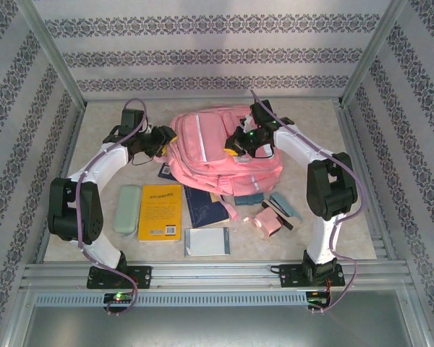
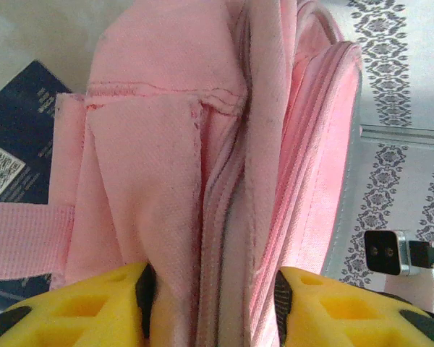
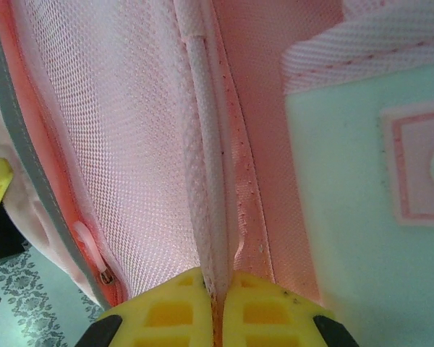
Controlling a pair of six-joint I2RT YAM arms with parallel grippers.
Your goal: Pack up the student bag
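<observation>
Spread across the near tabletop (image 1: 94, 123), unpacked: a white booklet (image 1: 207, 241), a yellow book (image 1: 160, 212) with a pale green case (image 1: 126, 209) just to its left, a dark blue book (image 1: 204, 206) right against the bag's near edge, then a small pink pouch (image 1: 269, 223) and a teal case (image 1: 284, 206) off to the right.

Beyond them, lying flat at mid-tabletop with straps trailing toward the books: the pink student bag (image 1: 202, 155).

At the bag's right side, right hand (image 3: 213, 289) pinched tight on a piped seam (image 3: 202, 108), mesh lining close beside it.

At the bag's left side, left hand (image 2: 211, 293) with jaws parted, straddling a fold of pink fabric (image 2: 173, 217) along the zip line and, by the look of it, not pinching.

Judged to be the opening step: bag mouth being worked apart from both sides, nothing visibly inside, every book out on the tabletop.

Next move likely to call for a firm left-side hold on the zip edge, then a pull outward and upward against the right hand's grip, wide enough to admit a book.

Some risk of the soft fabric slumping shut, or of the whole bag sliding rather than gaping.
</observation>
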